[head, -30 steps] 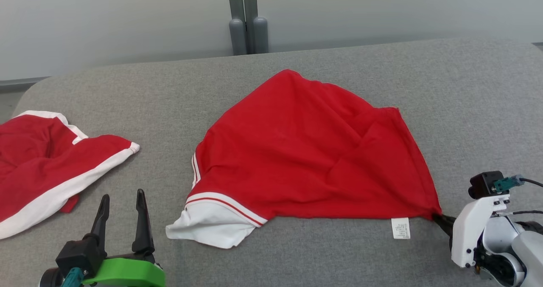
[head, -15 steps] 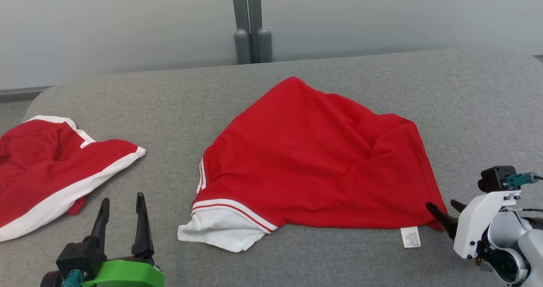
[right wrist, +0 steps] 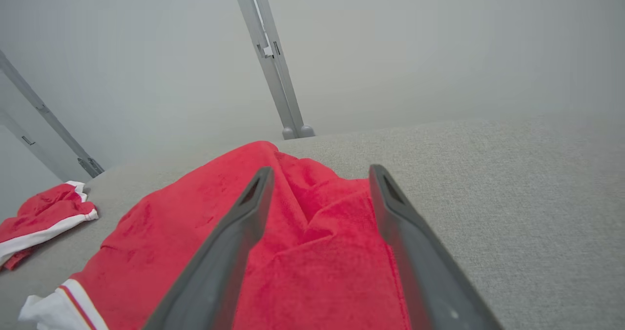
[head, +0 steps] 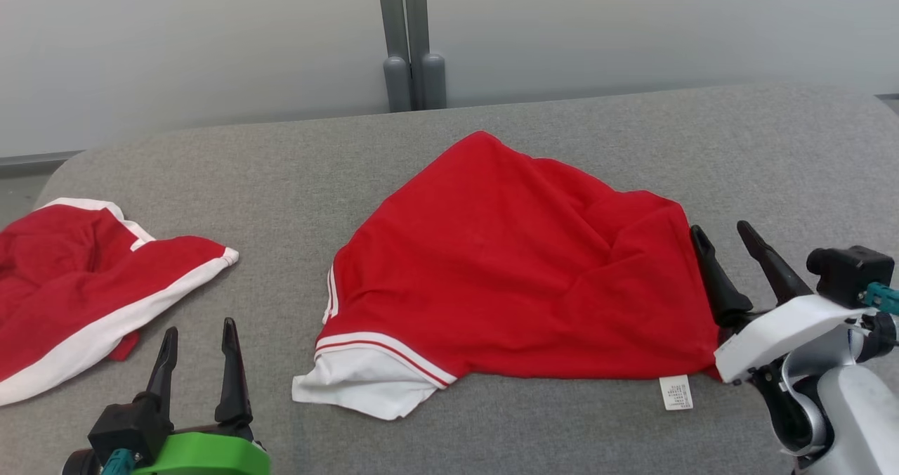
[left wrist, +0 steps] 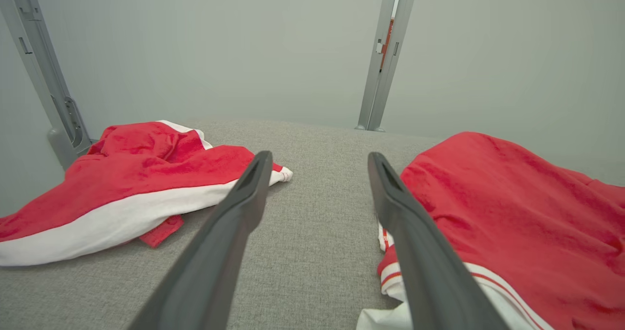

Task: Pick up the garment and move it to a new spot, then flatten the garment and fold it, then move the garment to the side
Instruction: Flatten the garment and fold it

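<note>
Release on the right side, pretty much just now. Down front at the left: left gripper (head: 200,327), fingers wide apart, holding nothing, low over the near edge of the grey padded table (head: 491,433), same as a second ago. Over at the right: right gripper (head: 719,229), a second ago pinched shut on the near-right corner of the red shirt (head: 506,264), now spread open and up alongside the shirt's right edge, just beside the cloth, nothing between the fingers. That corner now down on the table by the white care label (head: 676,392).

Shirt itself mid-table, white sleeve (head: 358,384) poking out toward the near left, right half bunched in a couple of ridges. Looks like the move-to-a-new-spot part done, flattening next, folding not started. Probably worth smoothing that rumpled right side first.

Farther left, second red-and-white garment (head: 84,278) in a heap, well apart. Beyond all that, grey post (head: 411,39) against the pale wall.
</note>
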